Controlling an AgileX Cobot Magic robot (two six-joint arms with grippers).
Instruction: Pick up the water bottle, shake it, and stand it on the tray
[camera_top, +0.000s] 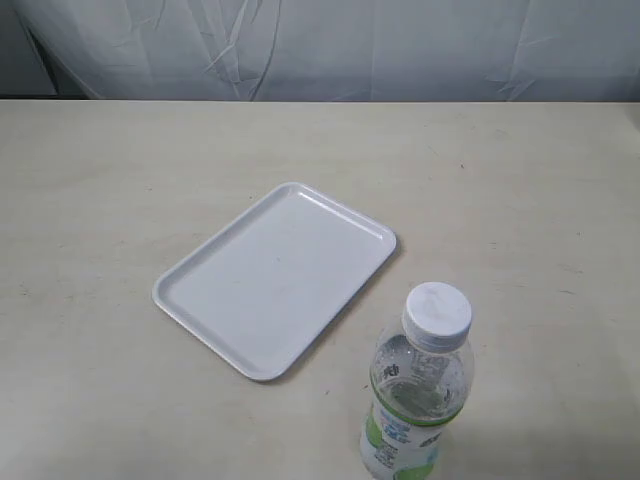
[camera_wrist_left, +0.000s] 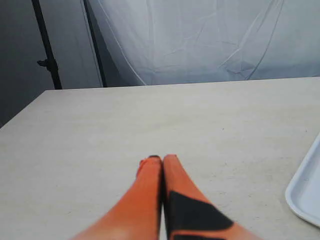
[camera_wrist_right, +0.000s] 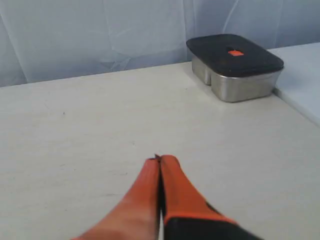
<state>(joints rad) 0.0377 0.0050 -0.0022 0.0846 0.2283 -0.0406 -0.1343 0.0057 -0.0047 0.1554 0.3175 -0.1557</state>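
The water bottle (camera_top: 418, 390) stands upright on the table near the front edge of the exterior view, white cap on top, green and white label low down. The white tray (camera_top: 275, 277) lies flat just left of it and further back, with nothing on it. Neither arm shows in the exterior view. My left gripper (camera_wrist_left: 161, 159) is shut with its orange fingers pressed together over bare table; a corner of the tray (camera_wrist_left: 306, 192) shows beside it. My right gripper (camera_wrist_right: 160, 160) is also shut on nothing above the tabletop.
A metal lunch box with a dark lid (camera_wrist_right: 234, 65) sits on the table far ahead of the right gripper. A white sheet hangs behind the table (camera_top: 320, 45). A black stand pole (camera_wrist_left: 46, 45) stands off the table's far left corner.
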